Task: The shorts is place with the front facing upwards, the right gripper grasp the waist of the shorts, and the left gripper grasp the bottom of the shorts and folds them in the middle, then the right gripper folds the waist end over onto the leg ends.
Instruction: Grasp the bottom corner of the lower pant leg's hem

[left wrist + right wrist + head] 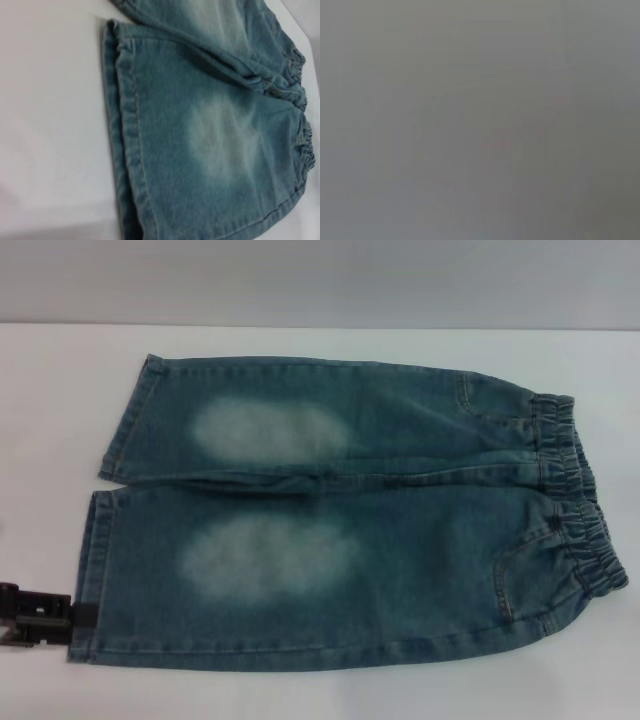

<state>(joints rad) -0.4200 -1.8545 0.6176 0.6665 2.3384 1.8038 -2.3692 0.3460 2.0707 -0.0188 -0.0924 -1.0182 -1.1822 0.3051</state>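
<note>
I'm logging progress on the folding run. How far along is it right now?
Done: the shorts lie flat and unfolded on the white table, waist toward the robot's right, both legs spread. In hand: the left gripper sits at the near leg's hem; whether it has hold is unclear. The right gripper is not in view. Left: grasping the waist, the middle fold, then folding waist over leg ends.

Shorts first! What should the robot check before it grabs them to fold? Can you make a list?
1. Denim shorts lie flat, front up: ok.
2. Elastic waist on the robot's right: ok.
3. Leg hems on its left: ok.
4. Left end effector beside the near leg hem: ok; open or shut: cannot tell.
5. Right end effector at the waist: not ok, not in view.
6. White table around the shorts: ok.
</note>
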